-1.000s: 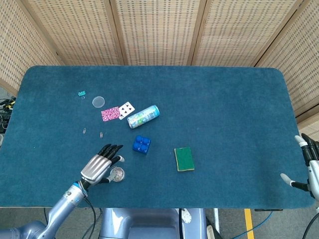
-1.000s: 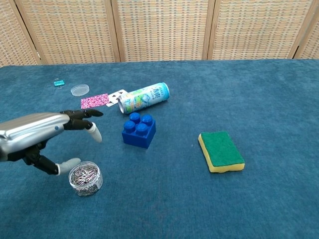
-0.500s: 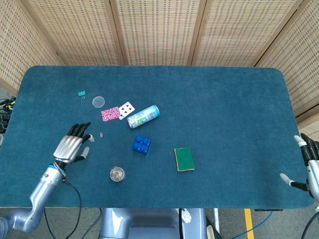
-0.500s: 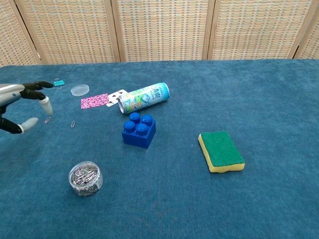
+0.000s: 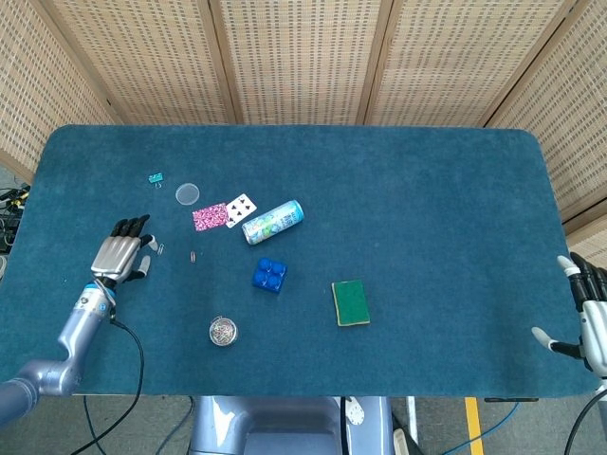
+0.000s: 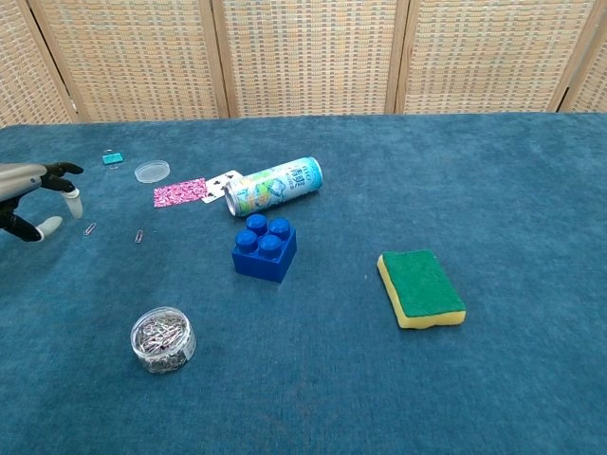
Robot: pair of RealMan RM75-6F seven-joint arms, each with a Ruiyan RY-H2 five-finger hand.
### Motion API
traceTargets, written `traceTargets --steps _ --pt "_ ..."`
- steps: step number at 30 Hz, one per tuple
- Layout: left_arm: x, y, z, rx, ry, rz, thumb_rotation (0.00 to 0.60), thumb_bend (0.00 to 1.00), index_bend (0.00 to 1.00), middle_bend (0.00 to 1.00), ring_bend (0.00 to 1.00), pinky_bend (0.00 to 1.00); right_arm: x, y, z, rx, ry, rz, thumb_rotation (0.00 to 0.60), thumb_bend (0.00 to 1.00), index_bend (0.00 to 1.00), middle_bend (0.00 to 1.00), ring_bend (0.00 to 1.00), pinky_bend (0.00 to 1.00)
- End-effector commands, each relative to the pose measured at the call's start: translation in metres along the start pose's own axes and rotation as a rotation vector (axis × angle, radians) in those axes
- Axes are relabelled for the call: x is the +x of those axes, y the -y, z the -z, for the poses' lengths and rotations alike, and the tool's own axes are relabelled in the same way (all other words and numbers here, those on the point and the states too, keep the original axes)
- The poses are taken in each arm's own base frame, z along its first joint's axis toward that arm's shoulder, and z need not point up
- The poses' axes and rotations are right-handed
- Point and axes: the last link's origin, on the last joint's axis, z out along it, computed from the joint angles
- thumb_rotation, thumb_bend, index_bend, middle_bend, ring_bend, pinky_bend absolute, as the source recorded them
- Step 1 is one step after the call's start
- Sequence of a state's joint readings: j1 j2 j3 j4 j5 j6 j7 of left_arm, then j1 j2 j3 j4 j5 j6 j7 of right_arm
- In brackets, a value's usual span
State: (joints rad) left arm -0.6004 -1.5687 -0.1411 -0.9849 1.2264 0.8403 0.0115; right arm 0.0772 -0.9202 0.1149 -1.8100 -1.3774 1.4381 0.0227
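My left hand [image 5: 121, 254] hovers over the left part of the blue table [image 5: 427, 209], fingers apart and holding nothing. In the chest view the left hand [image 6: 33, 197] shows at the left edge, beside a loose paper clip [image 6: 90, 228]. A second paper clip [image 6: 139, 235] lies a little to the right. The small round jar of paper clips [image 5: 223, 331] stands alone near the front edge, apart from the hand. My right hand [image 5: 586, 318] hangs off the table's right edge, fingers spread, empty.
A drink can [image 5: 273, 222] lies on its side mid-table, with a blue brick [image 5: 269, 275] in front of it and a green-and-yellow sponge [image 5: 351, 302] to the right. A pink card [image 5: 210, 216], a playing card [image 5: 241, 205], a clear lid [image 5: 188, 193] and a teal clip [image 5: 156, 177] lie at the left back.
My left hand has drawn away from the jar of paper clips, moving left and farther back to the loose paper clips. The jar stays put. The right hand has hardly moved.
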Motion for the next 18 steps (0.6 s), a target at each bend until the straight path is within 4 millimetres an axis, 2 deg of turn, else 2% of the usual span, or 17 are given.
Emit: traceTargets --steps 1,7,18 --pt "-0.002 -0.007 -0.012 0.001 0.004 -0.001 0.6 0.6 0.4 0.0 0.0 0.0 0.0 0.001 0.0 0.002 0.002 0.003 0.6 0.0 0.0 0.0 0.0 0.0" --pt "-0.004 -0.011 -0.024 0.016 0.007 0.015 0.6 0.72 0.39 0.0 0.0 0.0 -0.001 0.001 0.0 -0.002 0.007 0.006 0.6 0.0 0.0 0.0 0.0 0.0" --pt "-0.009 -0.006 -0.034 0.07 0.035 0.022 0.6 0.73 0.38 0.0 0.0 0.0 -0.002 0.001 -0.001 -0.004 0.01 0.009 0.6 0.0 0.0 0.0 0.0 0.0"
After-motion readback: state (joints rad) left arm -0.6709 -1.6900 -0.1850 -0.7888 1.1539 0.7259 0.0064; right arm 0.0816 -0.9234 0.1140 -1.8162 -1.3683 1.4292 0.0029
